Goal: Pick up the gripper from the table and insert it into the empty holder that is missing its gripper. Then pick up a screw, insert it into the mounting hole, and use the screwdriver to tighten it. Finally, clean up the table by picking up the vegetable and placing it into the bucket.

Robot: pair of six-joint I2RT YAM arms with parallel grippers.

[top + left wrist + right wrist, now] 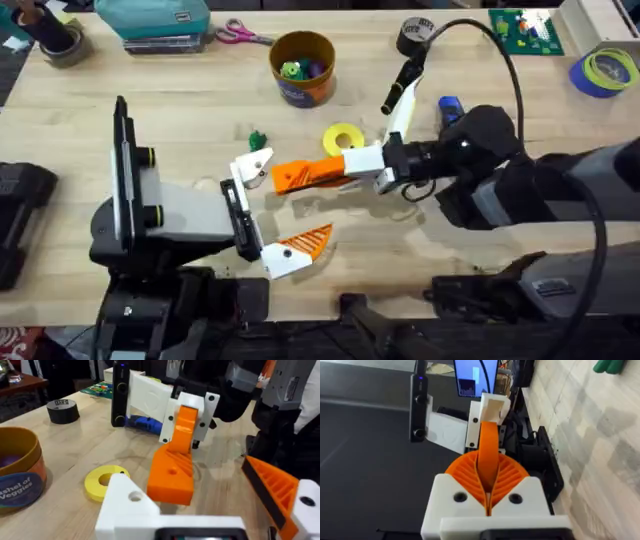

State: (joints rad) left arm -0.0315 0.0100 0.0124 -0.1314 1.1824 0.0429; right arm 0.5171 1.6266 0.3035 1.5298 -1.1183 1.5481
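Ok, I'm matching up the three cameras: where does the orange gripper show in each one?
Overhead: the gripper is mid-table, held by the right gripper.
Left wrist: the gripper is at centre frame, its wide end lowest.
Right wrist: the gripper is central, an edge-on orange strip.
Shared landmark: the holder, near its tip.

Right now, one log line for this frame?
phase: insertion | right gripper: shut on orange gripper | empty holder: gripper tip beside it, unseated | vegetable: on table

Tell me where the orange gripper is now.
In the overhead view, the gripper is near the table's middle, held by the right gripper, its tip close to the holder on the left arm. The yellow ring lies just behind it.
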